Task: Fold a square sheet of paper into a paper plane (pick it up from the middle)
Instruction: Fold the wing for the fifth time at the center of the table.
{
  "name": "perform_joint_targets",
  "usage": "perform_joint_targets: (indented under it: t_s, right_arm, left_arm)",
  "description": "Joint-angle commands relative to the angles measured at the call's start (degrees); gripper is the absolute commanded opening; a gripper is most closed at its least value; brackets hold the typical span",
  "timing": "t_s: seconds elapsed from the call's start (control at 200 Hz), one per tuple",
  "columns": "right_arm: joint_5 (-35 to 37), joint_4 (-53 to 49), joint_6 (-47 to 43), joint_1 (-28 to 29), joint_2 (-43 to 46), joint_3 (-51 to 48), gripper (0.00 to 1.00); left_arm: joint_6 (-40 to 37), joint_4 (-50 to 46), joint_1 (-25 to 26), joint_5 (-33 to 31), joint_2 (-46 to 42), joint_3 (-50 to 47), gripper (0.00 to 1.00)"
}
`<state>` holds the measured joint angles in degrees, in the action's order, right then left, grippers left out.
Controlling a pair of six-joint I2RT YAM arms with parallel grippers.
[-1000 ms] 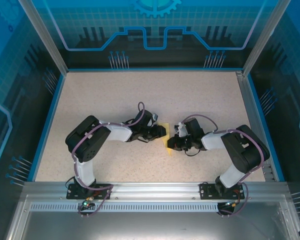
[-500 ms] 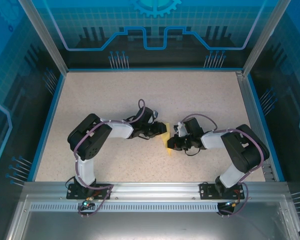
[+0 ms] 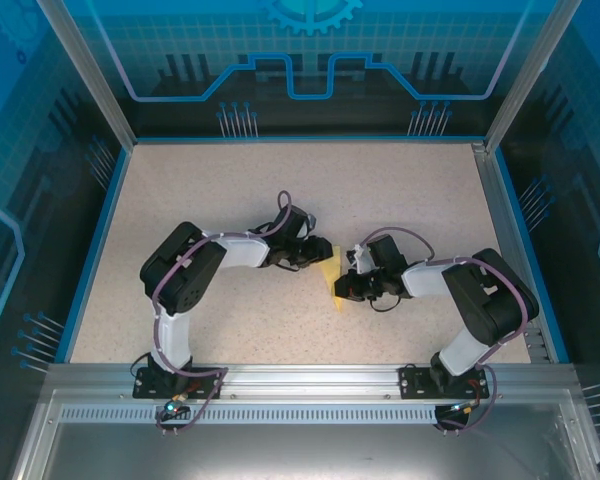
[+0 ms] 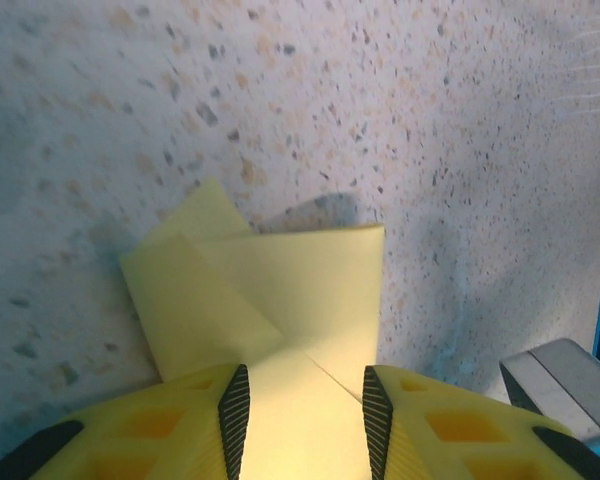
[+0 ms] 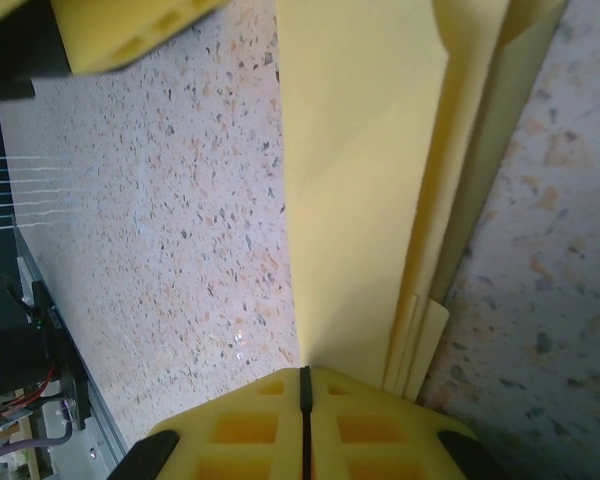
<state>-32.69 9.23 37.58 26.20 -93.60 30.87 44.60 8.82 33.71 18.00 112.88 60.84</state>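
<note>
Midway across the table [image 3: 230, 190], between the two claws, lies the sheet [image 3: 330, 268]. It is pale yellow and partly folded, not yet a dart. Its long axis runs near to far, and both arms reach it, so neither is nearer. The left claw [image 3: 314, 257] meets the far end from the left and the right claw [image 3: 344, 286] meets the near end from the right.

From the left wrist, the sheet [image 4: 280, 290] shows overlapping flaps, a diagonal crease and one corner poking out behind. It runs straight ahead from the left claw [image 4: 300, 410], whose jaws stand narrowly apart with paper filling the gap. I cannot tell whether the pads press it.

From the right wrist, the right claw [image 5: 303, 390] is pinched tight on the sheet [image 5: 360, 170], which runs away from it with its broad face showing and stacked layers along its right side.

The next crease probably turns on the right claw anchoring the near end while the left works along that axis.
</note>
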Motion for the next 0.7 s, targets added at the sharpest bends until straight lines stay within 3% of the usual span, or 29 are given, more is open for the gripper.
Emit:
perform_joint_targets:
  t_s: [0.0,0.375,0.695]
  right_arm:
    - [2.3,-10.7,-1.9,-0.5,-2.4,-3.2,0.08]
    - [-0.1,-10.7,-4.2,-1.6,-2.2,-3.3,0.08]
    - [-6.7,-10.0,-8.6,-1.8,-1.0,-1.8,0.09]
  left_arm:
    - [-3.8,-4.4,-2.1,-4.1,1.8,2.6,0.4]
    - [-8.1,-11.6,-4.7,-4.1,4.0,9.7,0.41]
    - [-6.5,-10.3,-3.7,-0.9,-11.6,3.2,0.44]
